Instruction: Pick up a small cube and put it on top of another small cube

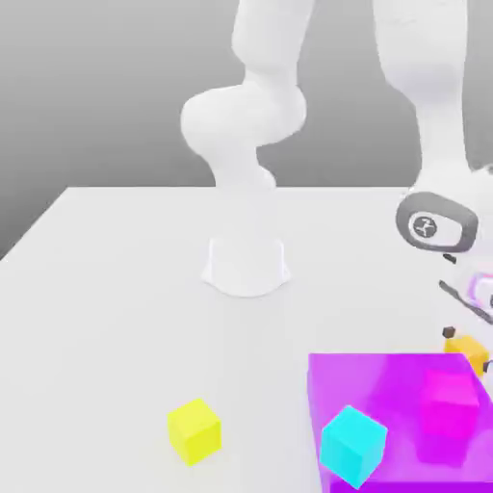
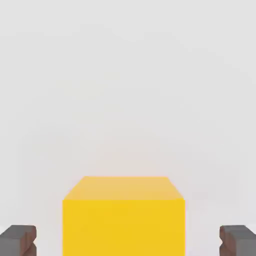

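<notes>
The orange cube (image 1: pixel 466 349) sits at the right edge of the exterior view, just behind the purple block (image 1: pixel 385 385), with the gripper (image 2: pixel 125 240) down around it, while the cyan cube (image 1: pixel 353 443) waits at lower centre-right with nothing stacked on it, so lifting and placing remain. In the hand view the fingertips (image 2: pixel 19 240) stand either side of the cube with large gaps, jaws wide open and, by my reading, not yet gripping.

White table (image 1: pixel 116 318) carries yellow cube (image 1: pixel 194 430); cyan cube (image 1: pixel 352 445) fronts purple block (image 1: pixel 395 385) bearing magenta cube (image 1: pixel 451 402).
</notes>
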